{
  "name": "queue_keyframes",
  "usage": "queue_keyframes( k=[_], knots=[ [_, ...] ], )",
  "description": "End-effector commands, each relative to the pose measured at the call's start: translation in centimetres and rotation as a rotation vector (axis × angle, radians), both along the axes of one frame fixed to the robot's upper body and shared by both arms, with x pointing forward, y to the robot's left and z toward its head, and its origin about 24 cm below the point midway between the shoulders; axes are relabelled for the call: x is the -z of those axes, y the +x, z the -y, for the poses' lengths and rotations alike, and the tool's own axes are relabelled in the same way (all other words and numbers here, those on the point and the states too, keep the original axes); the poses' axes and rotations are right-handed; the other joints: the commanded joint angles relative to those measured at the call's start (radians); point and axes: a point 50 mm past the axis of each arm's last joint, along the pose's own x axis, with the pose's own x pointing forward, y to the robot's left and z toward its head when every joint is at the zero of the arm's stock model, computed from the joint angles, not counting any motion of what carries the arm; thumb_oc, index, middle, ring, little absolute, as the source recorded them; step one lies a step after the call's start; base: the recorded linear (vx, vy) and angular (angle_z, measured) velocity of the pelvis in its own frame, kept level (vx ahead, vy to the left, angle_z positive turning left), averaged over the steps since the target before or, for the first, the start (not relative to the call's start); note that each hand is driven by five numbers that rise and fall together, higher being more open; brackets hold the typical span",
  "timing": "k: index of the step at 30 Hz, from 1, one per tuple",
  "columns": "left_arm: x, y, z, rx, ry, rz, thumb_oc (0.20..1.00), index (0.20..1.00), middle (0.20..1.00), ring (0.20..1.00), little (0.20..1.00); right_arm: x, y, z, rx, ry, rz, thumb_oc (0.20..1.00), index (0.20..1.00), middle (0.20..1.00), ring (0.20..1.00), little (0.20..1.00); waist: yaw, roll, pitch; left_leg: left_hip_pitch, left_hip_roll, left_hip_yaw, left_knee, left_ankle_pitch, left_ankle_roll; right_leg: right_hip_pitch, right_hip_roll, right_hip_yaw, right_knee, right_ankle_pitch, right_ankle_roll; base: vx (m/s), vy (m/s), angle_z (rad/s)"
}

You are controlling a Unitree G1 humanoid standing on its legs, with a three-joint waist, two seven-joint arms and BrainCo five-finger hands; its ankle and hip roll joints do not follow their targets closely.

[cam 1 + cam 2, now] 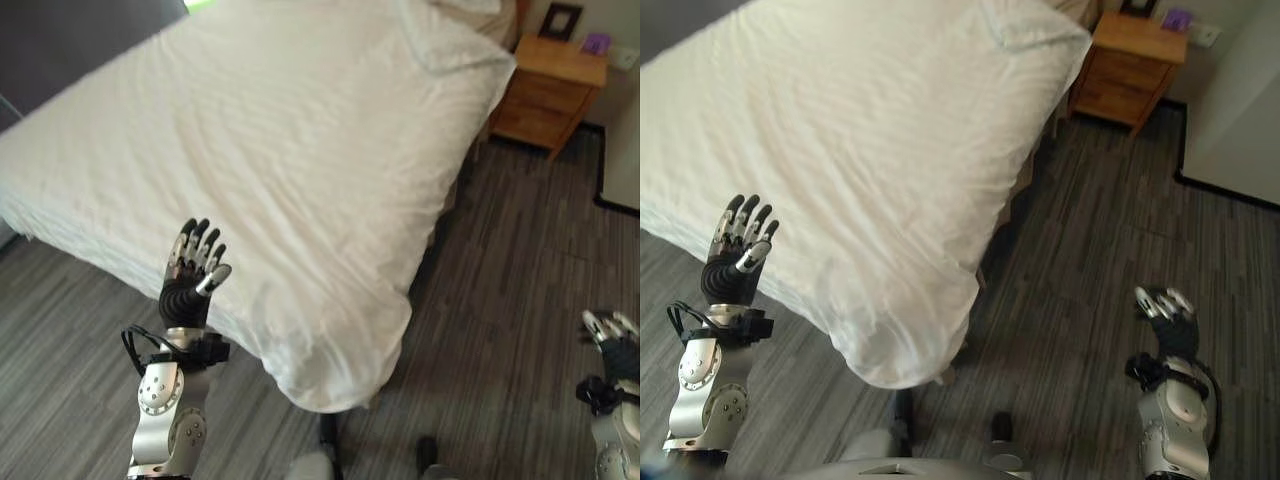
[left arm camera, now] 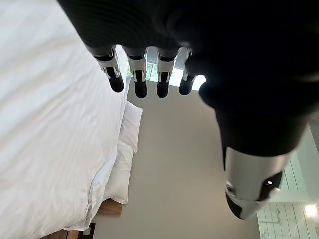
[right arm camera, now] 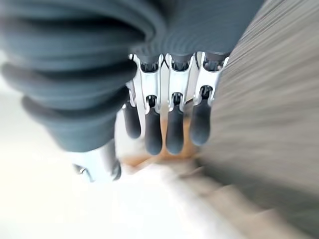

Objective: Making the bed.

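A white duvet (image 1: 270,150) covers the bed, smooth on top, and hangs over the near corner (image 1: 335,370) almost to the floor. White pillows (image 2: 124,164) lie at the head end. My left hand (image 1: 192,272) is raised by the bed's near edge with fingers straight and nothing in it, just short of the cloth. Low at the right, over the floor and well away from the bed, my right hand (image 1: 1168,322) hangs with relaxed fingers (image 3: 169,124) and holds nothing.
A wooden nightstand (image 1: 548,92) stands by the head of the bed at the far right, with a dark picture frame (image 1: 560,20) and a small purple thing (image 1: 596,43) on it. Grey striped floor (image 1: 520,270) runs along the bed's right side.
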Motion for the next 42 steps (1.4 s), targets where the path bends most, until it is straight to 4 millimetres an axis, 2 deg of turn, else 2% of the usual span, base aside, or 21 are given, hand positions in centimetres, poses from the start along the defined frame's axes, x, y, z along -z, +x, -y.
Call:
queue_keyframes(
  k=[1, 4, 5, 7, 9, 10, 13, 14, 17, 18, 19, 21, 22, 23, 24, 25, 27, 30, 40, 41, 42],
  knots=[
    [0.7, 0.3, 0.4, -0.009, 0.032, -0.027, 1.0, 1.0, 1.0, 1.0, 1.0, -2.5, 0.8, -1.3, -0.038, -0.142, 0.096, 1.0, 1.0, 1.0, 1.0, 1.0, 0.01, 0.012, -0.028, 0.12, -0.026, 0.0, 0.012, -0.082, 0.033, -0.031, -0.021, 0.003, 0.052, 0.046, 0.007, 0.03, 0.002, 0.01],
    [1.1, 0.3, 0.5, -0.023, 0.014, -0.047, 1.0, 1.0, 1.0, 1.0, 1.0, -2.3, 0.2, -2.0, -0.05, -0.142, 0.089, 1.0, 1.0, 1.0, 1.0, 1.0, -0.004, 0.009, -0.023, 0.137, -0.026, 0.011, 0.012, -0.091, 0.038, -0.037, -0.021, 0.01, 0.072, 0.046, 0.012, -0.06, -0.002, -0.03],
    [1.0, 0.2, 0.4, -0.035, 0.022, -0.041, 1.0, 1.0, 1.0, 1.0, 1.0, -2.9, 0.3, -2.9, -0.074, -0.162, 0.116, 1.0, 1.0, 1.0, 1.0, 1.0, -0.031, 0.012, 0.006, 0.141, -0.019, 0.045, 0.012, -0.094, 0.042, -0.085, -0.017, 0.045, 0.123, 0.083, 0.029, -0.13, 0.001, -0.08],
    [0.5, 0.7, 0.5, -0.031, 0.035, -0.023, 1.0, 1.0, 1.0, 1.0, 1.0, -2.9, 0.3, -2.9, -0.065, -0.16, 0.117, 1.0, 1.0, 1.0, 1.0, 1.0, -0.033, 0.014, 0.026, 0.134, -0.008, 0.065, 0.012, -0.085, 0.04, -0.131, -0.004, 0.094, 0.172, 0.086, 0.031, -0.19, -0.009, -0.44],
    [-0.5, 2.0, 0.8, -0.017, 0.08, 0.015, 1.0, 1.0, 1.0, 1.0, 1.0, -3.0, 0.2, -3.7, -0.09, -0.164, 0.123, 1.0, 1.0, 1.0, 1.0, 1.0, -0.075, 0.025, 0.055, 0.115, 0.006, 0.064, 0.012, -0.064, 0.038, -0.169, 0.028, 0.173, 0.212, 0.063, 0.029, -0.25, -0.064, -0.69],
    [-1.2, 2.0, 0.9, -0.01, 0.117, 0.035, 1.0, 1.0, 1.0, 1.0, 1.0, -2.5, 0.6, -4.3, -0.111, -0.167, 0.105, 1.0, 1.0, 1.0, 1.0, 1.0, -0.062, 0.042, 0.065, 0.117, 0.03, 0.092, 0.012, -0.058, 0.037, -0.175, -0.017, 0.125, 0.266, 0.023, 0.03, -0.16, -0.101, -0.35],
    [-1.5, 1.8, 1.0, -0.005, 0.085, 0.056, 1.0, 1.0, 1.0, 1.0, 1.0, -2.2, 0.9, -4.9, -0.122, -0.146, 0.102, 1.0, 1.0, 1.0, 1.0, 1.0, -0.038, 0.048, 0.075, 0.105, 0.053, 0.108, 0.012, -0.029, 0.034, -0.15, -0.06, 0.057, 0.363, 0.0, 0.013, -0.23, -0.211, -0.65],
    [-1.0, 1.5, 0.9, -0.008, 0.059, 0.046, 1.0, 1.0, 1.0, 1.0, 1.0, -2.5, 1.5, -5.4, -0.135, -0.131, 0.126, 1.0, 1.0, 1.0, 1.0, 1.0, -0.015, 0.029, 0.061, 0.084, 0.066, 0.142, 0.012, -0.012, 0.014, -0.078, -0.084, 0.004, 0.268, -0.006, 0.025, -0.25, -0.249, -0.44],
    [0.0, 0.4, 0.1, -0.057, 0.033, 0.008, 1.0, 1.0, 1.0, 1.0, 1.0, -2.7, 1.9, -6.0, -0.144, -0.084, 0.159, 1.0, 1.0, 1.0, 1.0, 1.0, 0.008, 0.017, 0.046, 0.057, 0.095, 0.166, 0.014, 0.027, -0.013, -0.04, -0.073, -0.022, 0.132, -0.004, 0.032, -0.21, -0.369, -0.37],
    [1.1, -0.2, -0.4, -0.118, -0.015, -0.033, 1.0, 1.0, 1.0, 1.0, 1.0, -3.0, 1.9, -6.6, -0.146, -0.032, 0.204, 1.0, 1.0, 1.0, 1.0, 1.0, 0.006, 0.018, 0.044, 0.043, 0.151, 0.169, 0.019, 0.076, -0.052, -0.04, -0.028, 0.008, 0.119, -0.018, 0.01, -0.17, -0.546, -0.75],
    [2.0, -0.3, -0.2, -0.136, -0.064, -0.064, 1.0, 1.0, 1.0, 1.0, 1.0, -3.2, 2.1, -7.0, -0.16, -0.009, 0.22, 1.0, 1.0, 1.0, 1.0, 1.0, 0.003, 0.017, 0.045, 0.04, 0.18, 0.175, 0.036, 0.09, -0.061, -0.026, -0.003, 0.008, 0.101, -0.02, -0.004, -0.11, -0.466, -0.7],
    [2.6, -0.4, 0.1, -0.139, -0.108, -0.087, 1.0, 1.0, 1.0, 1.0, 1.0, -3.2, 2.1, -7.4, -0.182, -0.01, 0.216, 1.0, 1.0, 1.0, 1.0, 1.0, -0.004, 0.016, 0.057, 0.037, 0.193, 0.159, 0.089, 0.077, -0.062, -0.009, 0.013, 0.011, 0.087, -0.019, -0.018, -0.13, -0.281, -0.21],
    [3.0, -0.5, 0.9, -0.11, -0.112, -0.103, 1.0, 1.0, 1.0, 1.0, 1.0, -3.6, 2.5, -7.5, -0.236, -0.126, 0.178, 1.0, 1.0, 1.0, 1.0, 1.0, 0.017, 0.002, 0.084, 0.021, 0.138, -0.012, 0.197, 0.034, -0.044, -0.017, 0.024, 0.051, 0.092, -0.01, -0.035, -0.19, -0.281, 0.03],
    [3.0, -0.5, 1.0, -0.11, -0.113, -0.102, 1.0, 1.0, 1.0, 1.0, 1.0, -3.6, 2.6, -7.5, -0.236, -0.127, 0.178, 1.0, 1.0, 1.0, 1.0, 1.0, 0.015, 0.003, 0.084, 0.016, 0.138, -0.014, 0.2, 0.036, -0.043, -0.019, 0.025, 0.049, 0.091, -0.007, -0.035, -0.18, -0.215, -0.5],
    [2.9, -0.5, 1.3, -0.089, -0.11, -0.099, 1.0, 1.0, 1.0, 1.0, 1.0, -3.5, 2.7, -7.3, -0.249, -0.158, 0.156, 1.0, 1.0, 1.0, 1.0, 1.0, 0.022, -0.004, 0.086, 0.009, 0.098, -0.085, 0.219, 0.013, -0.036, -0.022, 0.027, 0.067, 0.086, 0.002, -0.039, -0.12, -0.203, -0.77],
    [2.7, -0.4, 1.7, -0.046, -0.103, -0.09, 1.0, 1.0, 1.0, 1.0, 1.0, -3.4, 2.5, -7.3, -0.259, -0.153, 0.144, 1.0, 1.0, 1.0, 1.0, 1.0, 0.019, -0.02, 0.078, 0.008, 0.051, -0.099, 0.245, -0.025, -0.015, -0.021, 0.036, 0.086, 0.074, 0.014, -0.047, -0.12, -0.262, -0.78],
    [2.7, -0.3, 1.8, -0.028, -0.085, -0.094, 1.0, 1.0, 1.0, 1.0, 1.0, -3.1, 2.1, -7.1, -0.257, -0.137, 0.135, 1.0, 1.0, 1.0, 1.0, 1.0, 0.015, -0.027, 0.068, 0.009, 0.028, -0.066, 0.249, -0.056, 0.007, -0.018, 0.04, 0.086, 0.071, 0.014, -0.05, -0.04, -0.141, 0.03],
    [2.8, 0.1, 2.6, 0.009, -0.061, -0.108, 1.0, 1.0, 1.0, 1.0, 1.0, -2.5, 1.6, -6.7, -0.206, -0.132, 0.11, 1.0, 1.0, 1.0, 1.0, 1.0, -0.004, 0.005, 0.024, 0.072, -0.032, -0.02, 0.148, -0.07, 0.039, -0.035, 0.073, 0.067, 0.089, 0.008, -0.052, 0.0, -0.007, -0.1],
    [2.1, 0.7, 2.6, -0.001, -0.021, -0.092, 1.0, 1.0, 1.0, 1.0, 1.0, -1.8, 1.7, -7.8, -0.198, -0.048, 0.109, 1.0, 1.0, 1.0, 1.0, 1.0, -0.012, 0.013, -0.037, 0.154, -0.054, -0.044, 0.045, -0.067, 0.057, -0.006, 0.069, 0.056, 0.091, -0.001, -0.046, 0.02, 0.021, 0.09],
    [0.4, 2.2, 0.2, -0.171, 0.045, -0.028, 1.0, 1.0, 1.0, 1.0, 1.0, -1.4, 0.0, -2.2, 0.028, 0.13, 0.189, 1.0, 1.0, 1.0, 1.0, 1.0, -0.058, 0.035, -0.015, 0.195, 0.063, -0.001, 0.012, -0.111, -0.017, -0.08, -0.018, -0.094, 0.142, 0.03, -0.017, -0.01, 0.099, 0.04],
    [0.1, 2.4, 0.1, -0.175, 0.06, -0.02, 1.0, 1.0, 1.0, 1.0, 1.0, -1.7, 0.3, -2.4, 0.025, 0.122, 0.204, 1.0, 1.0, 1.0, 1.0, 1.0, -0.063, 0.035, -0.015, 0.192, 0.054, -0.003, 0.012, -0.114, -0.012, -0.084, -0.028, -0.094, 0.152, 0.036, -0.01, -0.03, 0.149, 0.18]
  ],
)
